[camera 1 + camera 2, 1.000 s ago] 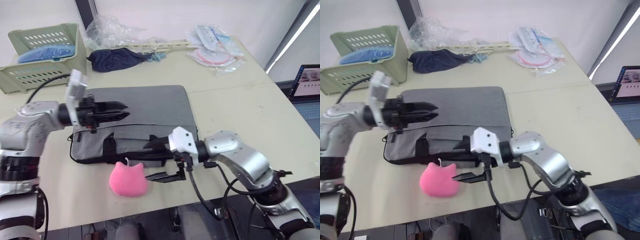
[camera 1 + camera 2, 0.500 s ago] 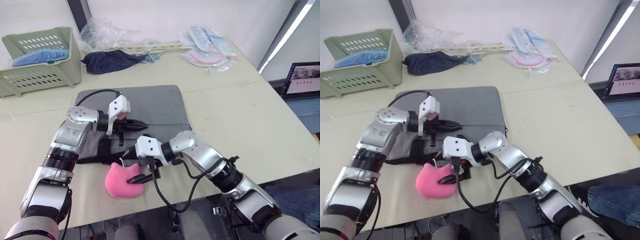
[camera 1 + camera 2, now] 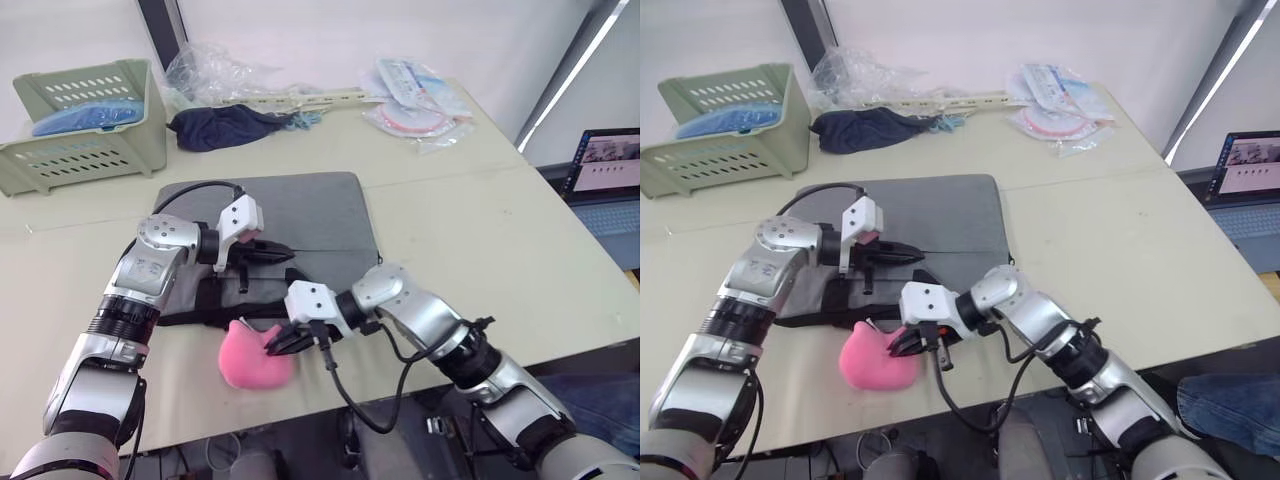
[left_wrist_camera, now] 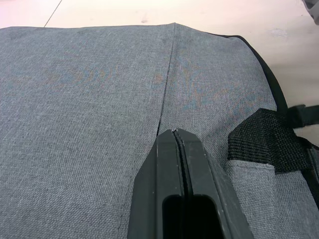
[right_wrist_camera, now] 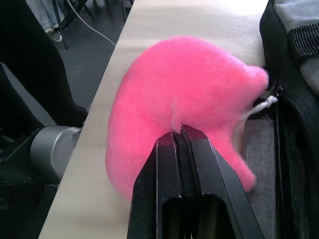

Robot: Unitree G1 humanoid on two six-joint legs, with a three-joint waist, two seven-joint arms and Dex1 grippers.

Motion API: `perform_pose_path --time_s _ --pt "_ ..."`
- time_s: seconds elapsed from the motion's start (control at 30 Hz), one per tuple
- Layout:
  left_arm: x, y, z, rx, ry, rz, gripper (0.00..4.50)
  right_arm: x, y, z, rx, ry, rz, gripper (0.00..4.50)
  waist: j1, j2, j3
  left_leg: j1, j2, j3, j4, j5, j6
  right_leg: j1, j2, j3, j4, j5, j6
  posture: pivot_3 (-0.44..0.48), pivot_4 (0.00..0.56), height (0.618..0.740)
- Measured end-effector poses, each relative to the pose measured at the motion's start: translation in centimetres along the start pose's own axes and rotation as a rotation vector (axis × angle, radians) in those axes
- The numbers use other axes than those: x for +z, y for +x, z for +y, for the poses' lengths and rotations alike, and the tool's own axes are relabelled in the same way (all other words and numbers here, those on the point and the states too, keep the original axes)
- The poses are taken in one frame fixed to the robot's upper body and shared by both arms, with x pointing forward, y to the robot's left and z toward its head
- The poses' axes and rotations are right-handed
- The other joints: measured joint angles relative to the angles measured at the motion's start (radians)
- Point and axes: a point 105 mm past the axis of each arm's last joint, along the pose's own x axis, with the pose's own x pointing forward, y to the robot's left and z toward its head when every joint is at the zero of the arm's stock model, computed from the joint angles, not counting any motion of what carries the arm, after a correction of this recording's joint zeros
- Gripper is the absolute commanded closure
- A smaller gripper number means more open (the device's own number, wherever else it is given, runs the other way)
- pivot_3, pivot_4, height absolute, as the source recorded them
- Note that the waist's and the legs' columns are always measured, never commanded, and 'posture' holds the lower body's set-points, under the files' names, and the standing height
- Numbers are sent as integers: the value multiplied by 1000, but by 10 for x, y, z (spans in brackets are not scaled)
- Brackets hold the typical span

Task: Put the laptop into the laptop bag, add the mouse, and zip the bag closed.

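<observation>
Right gripper (image 3: 902, 344) clamps pink fuzzy lump (image 3: 874, 360), likely zipper pull charm; left gripper (image 3: 283, 252), fingers pressed together empty, pins laptop bag (image 3: 320, 215) flat.

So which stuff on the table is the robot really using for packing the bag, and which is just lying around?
For the job:
- grey laptop bag
- pink fuzzy charm tied to the bag by a white cord
- left gripper, shut, on the bag
- right gripper, shut on the charm's fur

Just lying about:
- green basket
- dark cloth
- plastic packets
</observation>
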Motion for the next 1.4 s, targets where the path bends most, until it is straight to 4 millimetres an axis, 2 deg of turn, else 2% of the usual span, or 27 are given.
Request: perform_pose_path --time_s 0.13,0.4,0.6,0.8,0.9,1.07,1.2,1.3,1.4 --pt "0 1 -1 -3 11 0 4500 -6 -20 10 -10 35 27 4432 6 0 0 0 0 -1 -1 0 0 0 0 0 -1 0 0 0 150 740" --pt "0 4 -2 -7 35 3 4500 -2 -42 20 -36 61 42 4432 14 0 0 0 0 -1 -1 0 0 0 0 -1 -6 0 0 0 150 740" --pt "-3 8 -4 -14 57 23 4500 -6 -75 34 -63 87 114 4432 19 0 -1 0 0 -1 -2 -1 2 1 0 -1 -8 0 0 0 150 740" --pt "-5 10 -6 -10 71 24 4500 -22 -102 57 -93 147 190 4432 27 3 -3 1 0 -2 -2 -3 3 3 0 -1 -10 0 0 0 150 740" --pt "-8 8 -6 1 62 27 4500 -40 -119 82 -65 234 258 4432 32 2 -5 5 1 -1 -5 -3 3 5 1 -1 -13 0 -1 0 150 740" --pt "-14 8 -6 15 62 45 4500 -46 -146 88 -144 262 308 4432 28 2 -5 21 4 1 -15 -3 2 19 1 5 -20 1 -4 0 150 740" --pt "-14 8 -6 14 62 44 4500 -43 -152 82 -204 252 288 4432 29 4 -7 22 5 1 -17 -2 1 20 2 6 -21 0 -6 0 150 740" --pt "-14 8 -6 14 61 45 4500 -32 -145 67 -266 202 208 4432 29 4 -8 22 6 1 -17 -2 -1 19 2 6 -21 0 -6 0 150 740" --pt "-14 8 -6 12 62 45 4500 -14 -129 57 -275 137 85 3581 31 5 -8 22 6 1 -17 -2 -1 19 3 6 -20 0 -7 0 150 740"
